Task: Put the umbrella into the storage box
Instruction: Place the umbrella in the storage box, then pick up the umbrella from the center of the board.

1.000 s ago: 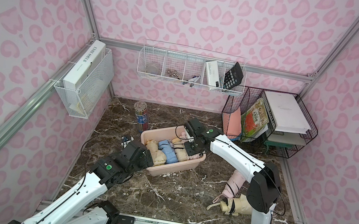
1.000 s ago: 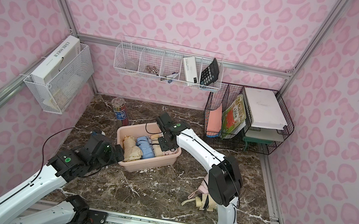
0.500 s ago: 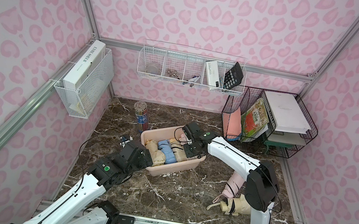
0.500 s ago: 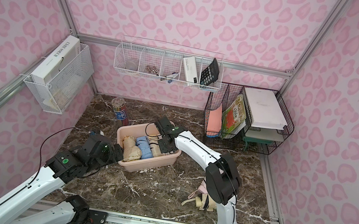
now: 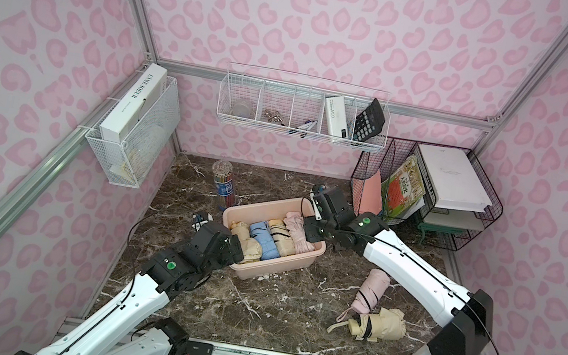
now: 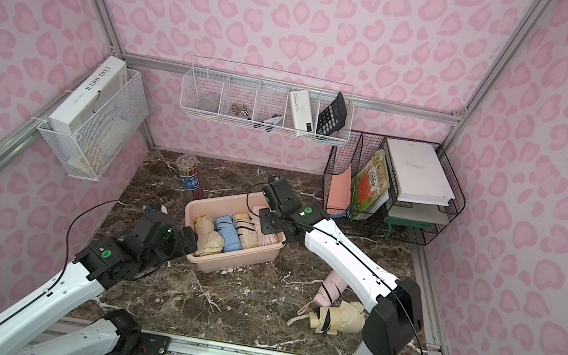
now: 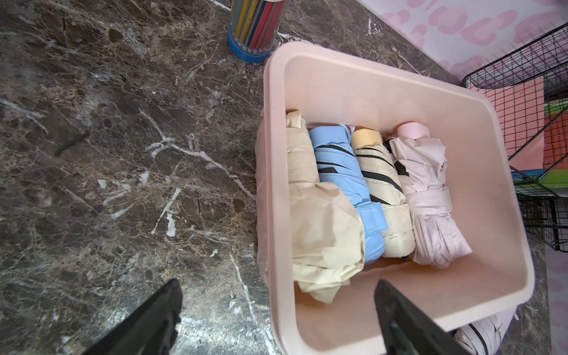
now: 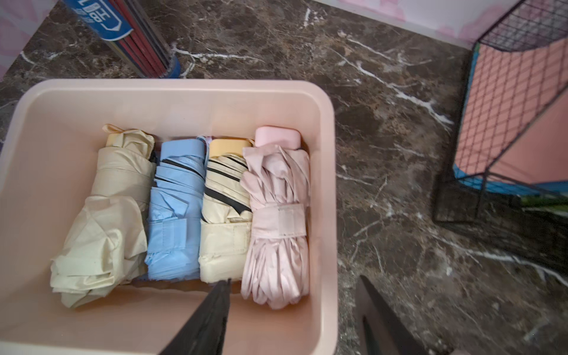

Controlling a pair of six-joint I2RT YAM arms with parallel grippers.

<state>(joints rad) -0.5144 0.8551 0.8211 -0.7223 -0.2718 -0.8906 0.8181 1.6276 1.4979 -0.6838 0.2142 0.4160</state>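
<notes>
Opening over the last second, my right gripper (image 8: 295, 279) has let go: its jaws stand apart and empty, straddling the right wall of the storage box (image 5: 282, 265). On the surface (image 5: 251, 311), at lower right in both top views, a second pink umbrella (image 5: 371, 290) and a beige umbrella (image 5: 377, 321) still wait. At centre frame the box holds four in a row, the pink umbrella (image 8: 276, 221) against that wall. I judge there's little room left. My left gripper (image 7: 276, 282) gapes empty astride the box's lower-left rim. A black wire rack (image 5: 425, 195) stands near, so I'd lift straight up.
</notes>
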